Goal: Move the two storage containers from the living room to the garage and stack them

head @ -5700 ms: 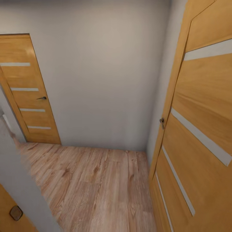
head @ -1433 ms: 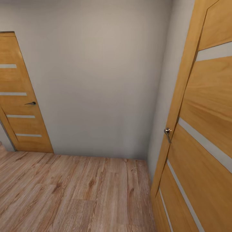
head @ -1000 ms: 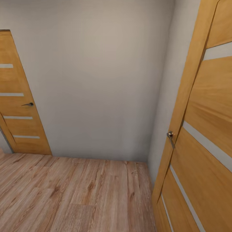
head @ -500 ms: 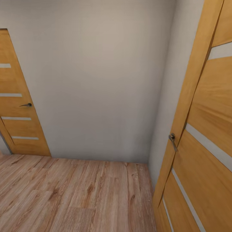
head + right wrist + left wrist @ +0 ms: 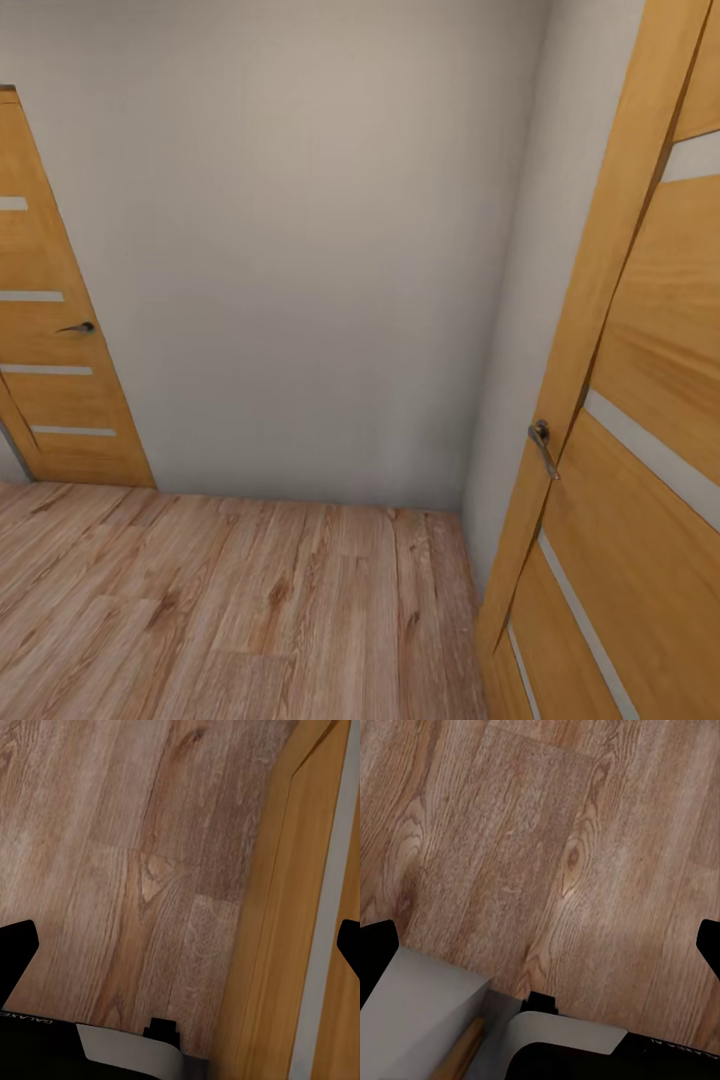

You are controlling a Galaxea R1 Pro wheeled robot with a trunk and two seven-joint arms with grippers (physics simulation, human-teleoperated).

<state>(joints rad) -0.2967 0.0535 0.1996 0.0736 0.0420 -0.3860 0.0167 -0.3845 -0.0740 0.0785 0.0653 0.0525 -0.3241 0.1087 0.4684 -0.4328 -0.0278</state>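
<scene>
The storage containers are out of view. In the left wrist view my left gripper (image 5: 540,952) is open, with its two black fingertips (image 5: 375,952) far apart over light wood planks and nothing between them. My right gripper (image 5: 180,945) is open in the same way in the right wrist view. Its fingertips (image 5: 15,945) sit wide apart above the planks, beside the foot of a honey-coloured door.
I face a plain grey wall (image 5: 300,250) at the end of a narrow passage with wood plank flooring (image 5: 230,610). A shut wooden door (image 5: 50,340) stands at the left. A second door (image 5: 640,420) with a metal handle (image 5: 541,442) stands close on the right.
The camera has moved forward and turned slightly. The grey wall edge at the near left has left the picture, the left door sits further left, and the right door's handle sits lower.
</scene>
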